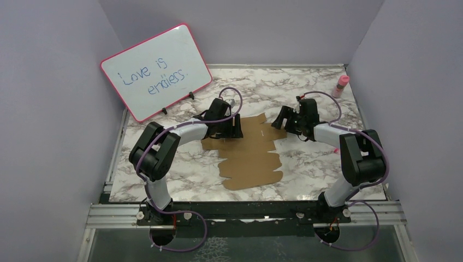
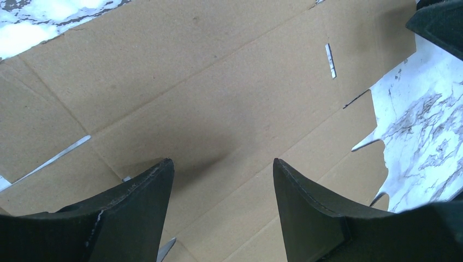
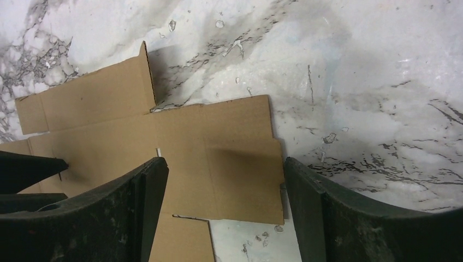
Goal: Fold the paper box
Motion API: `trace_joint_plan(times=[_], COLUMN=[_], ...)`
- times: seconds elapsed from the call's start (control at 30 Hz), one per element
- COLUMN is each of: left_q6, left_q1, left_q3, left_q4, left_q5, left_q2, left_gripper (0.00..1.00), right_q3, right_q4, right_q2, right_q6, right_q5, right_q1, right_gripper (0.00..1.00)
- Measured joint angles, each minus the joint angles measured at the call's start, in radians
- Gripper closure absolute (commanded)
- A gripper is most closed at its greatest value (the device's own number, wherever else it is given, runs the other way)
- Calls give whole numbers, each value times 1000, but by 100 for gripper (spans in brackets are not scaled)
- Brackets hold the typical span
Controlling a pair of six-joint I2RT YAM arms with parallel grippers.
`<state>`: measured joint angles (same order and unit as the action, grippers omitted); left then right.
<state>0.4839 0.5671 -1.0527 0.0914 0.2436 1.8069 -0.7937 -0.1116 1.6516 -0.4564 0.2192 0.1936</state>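
Here the marble tabletop carries the paper box, an unfolded flat sheet lying directly beneath both hands. The left hand is spread close over a crease, gripping nothing. The right hand, also spread and empty, straddles an end flap. Best, I judge, to pin one panel while lifting the flap along its score.

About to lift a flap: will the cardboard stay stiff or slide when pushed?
The paper box is a thin flat sheet, so probably light. Its creases and slits suggest it folds there. On the smooth marble table it may slide.
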Motion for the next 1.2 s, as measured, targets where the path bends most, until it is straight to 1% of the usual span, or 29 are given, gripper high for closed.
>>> trace_joint_plan(times=[0.3,0.63,0.97,1.2], left_q6=[0,0,1,1], left_q1=[0,0,0,0], left_q3=[0,0,0,0], left_q4=[-1,-3,-8,-9], left_q5=[0,0,1,1], left_q2=[0,2,3,3], left_gripper=[31,31,31,31], right_q3=[2,2,1,-16], right_q4=[8,23,24,24], right_q2=[-6,-97,-99,-99], right_q6=[-7,-8,-21,-26], right_q5=[64,180,293,341], right_q1=[-5,-5,-1,32], right_gripper=[20,22,24,24])
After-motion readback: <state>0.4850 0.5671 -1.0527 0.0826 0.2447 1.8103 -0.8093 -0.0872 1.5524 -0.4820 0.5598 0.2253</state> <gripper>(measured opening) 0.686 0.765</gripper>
